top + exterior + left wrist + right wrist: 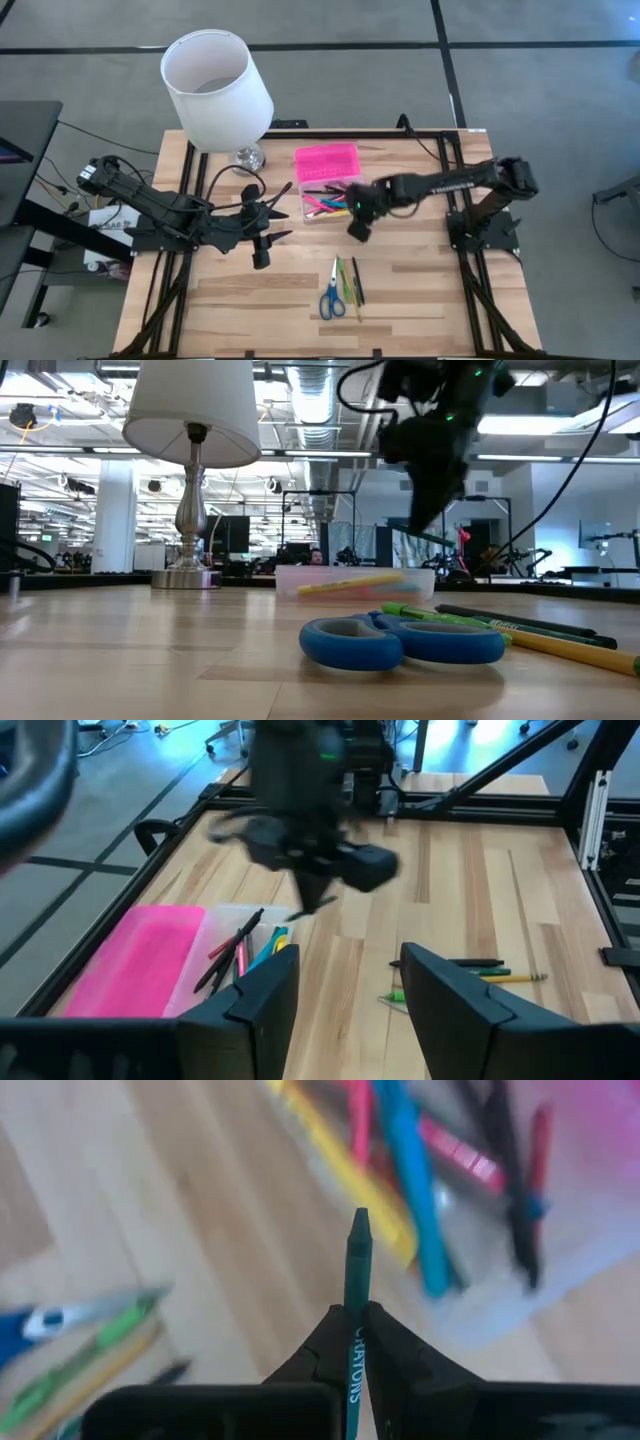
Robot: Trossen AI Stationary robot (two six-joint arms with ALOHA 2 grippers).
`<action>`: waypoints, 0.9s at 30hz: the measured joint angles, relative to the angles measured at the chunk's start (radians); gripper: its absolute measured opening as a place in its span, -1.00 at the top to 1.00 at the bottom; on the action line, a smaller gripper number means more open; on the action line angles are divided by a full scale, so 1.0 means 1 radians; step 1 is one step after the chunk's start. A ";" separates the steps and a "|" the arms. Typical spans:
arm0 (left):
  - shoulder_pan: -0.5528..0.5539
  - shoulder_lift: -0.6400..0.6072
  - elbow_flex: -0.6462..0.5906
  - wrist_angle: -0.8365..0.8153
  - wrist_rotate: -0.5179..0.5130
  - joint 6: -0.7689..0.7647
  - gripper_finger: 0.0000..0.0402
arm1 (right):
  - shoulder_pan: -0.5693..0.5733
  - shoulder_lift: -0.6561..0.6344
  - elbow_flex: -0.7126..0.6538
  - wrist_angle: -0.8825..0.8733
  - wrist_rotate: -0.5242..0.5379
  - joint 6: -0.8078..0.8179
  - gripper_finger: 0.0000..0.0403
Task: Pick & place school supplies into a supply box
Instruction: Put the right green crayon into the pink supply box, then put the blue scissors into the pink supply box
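Right wrist view: right claw pinches green crayon, tip pointing toward supply box.

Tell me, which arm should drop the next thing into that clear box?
The right. Its gripper already pinches a green crayon beside the supply box. The left gripper is open, empty and farther away.

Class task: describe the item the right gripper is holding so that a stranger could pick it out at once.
Find the pink-lidded supply box at the table's middle. Beside it hangs the right gripper, shut on a dark green crayon. It alone is off the table, unlike the scissors and pens lying nearer the front.
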 joint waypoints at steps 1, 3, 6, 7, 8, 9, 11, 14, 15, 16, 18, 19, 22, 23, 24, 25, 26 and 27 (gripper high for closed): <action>0.000 0.000 0.000 0.000 0.000 0.000 0.15 | -0.026 0.000 0.000 0.020 -0.012 -0.022 0.97; 0.000 0.000 0.000 0.000 0.000 -0.001 0.15 | -0.068 0.006 0.001 0.067 -0.019 -0.057 0.97; 0.000 0.000 0.000 0.000 0.000 -0.001 0.15 | -0.108 0.008 0.001 0.103 -0.021 -0.111 0.97; 0.000 0.000 0.000 0.000 0.000 -0.001 0.15 | -0.117 0.015 0.002 0.124 -0.021 -0.130 0.97; 0.000 0.000 0.000 0.000 0.000 -0.001 0.15 | -0.124 0.020 0.002 0.141 -0.021 -0.151 0.97; 0.000 0.000 0.000 0.000 0.000 -0.002 0.15 | -0.130 0.023 0.001 0.143 -0.022 -0.172 0.97; 0.000 0.000 0.000 0.000 0.000 -0.003 0.15 | -0.142 0.022 0.001 0.166 -0.020 -0.208 0.97; 0.000 0.000 0.000 0.002 -0.005 -0.004 0.15 | -0.156 0.048 0.002 0.203 -0.017 -0.253 0.97; 0.000 0.000 0.000 0.003 -0.005 -0.004 0.15 | -0.163 0.049 -0.001 0.193 -0.017 -0.258 0.96; 0.000 0.000 0.000 0.003 -0.006 -0.004 0.15 | -0.169 0.054 -0.001 0.202 -0.017 -0.258 0.94; 0.000 0.000 0.000 0.004 -0.006 -0.004 0.15 | -0.180 0.069 0.005 0.233 -0.018 -0.258 0.87; 0.000 0.000 0.000 0.004 -0.006 -0.004 0.15 | -0.185 0.071 0.001 0.218 -0.018 -0.259 0.81; 0.000 0.000 0.000 0.004 0.000 -0.004 0.15 | -0.193 0.070 0.003 0.236 -0.017 -0.250 0.61; 0.000 0.000 0.000 0.004 0.001 -0.004 0.15 | -0.193 0.069 0.003 0.237 -0.017 -0.245 0.54; 0.000 0.000 0.000 0.005 0.002 -0.004 0.15 | -0.195 0.069 0.003 0.231 -0.018 -0.234 0.46; 0.000 0.000 0.000 0.006 0.002 -0.004 0.15 | -0.199 0.069 0.002 0.228 -0.019 -0.225 0.39; 0.000 0.000 0.000 0.006 0.002 -0.004 0.15 | -0.200 0.067 0.002 0.225 -0.022 -0.219 0.32; 0.000 0.000 0.000 0.008 0.002 -0.005 0.15 | -0.198 0.059 0.002 0.221 -0.030 -0.216 0.26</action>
